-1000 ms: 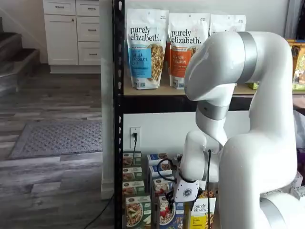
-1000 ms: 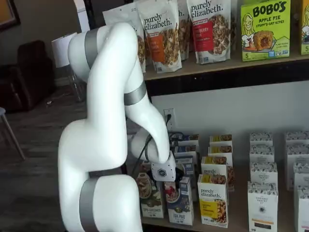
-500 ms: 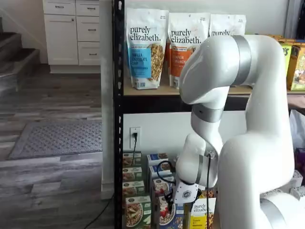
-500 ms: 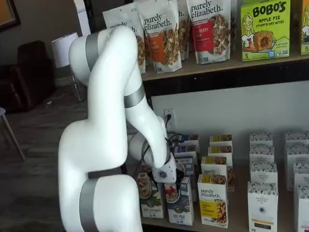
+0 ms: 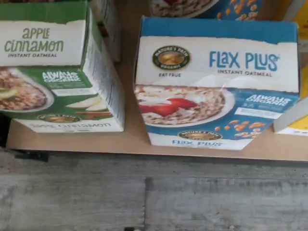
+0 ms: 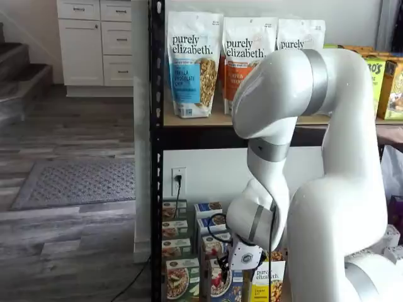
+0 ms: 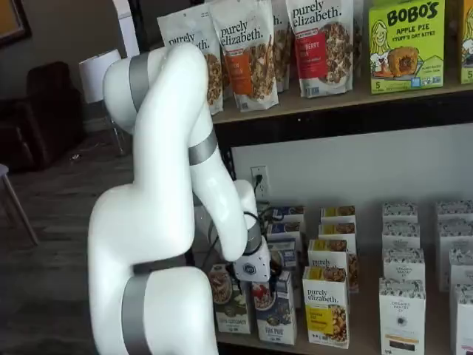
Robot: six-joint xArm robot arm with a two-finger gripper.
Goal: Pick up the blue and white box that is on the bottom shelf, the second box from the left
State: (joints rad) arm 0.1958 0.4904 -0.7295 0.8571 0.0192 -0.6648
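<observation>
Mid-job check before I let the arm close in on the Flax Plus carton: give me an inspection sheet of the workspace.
Surface: bottom shelf, tan board, rows of small cartons.
Job's things: blue and white box upright at the front edge, untouched.
Clutter: green-and-white carton beside it with a gap; yellow carton on its other side.
Claw: white body above the box; black fingers open; nothing held.
Cables: black cable looped at the wrist; wall plug.
Surroundings: granola bags on the tier above; wood floor.
</observation>
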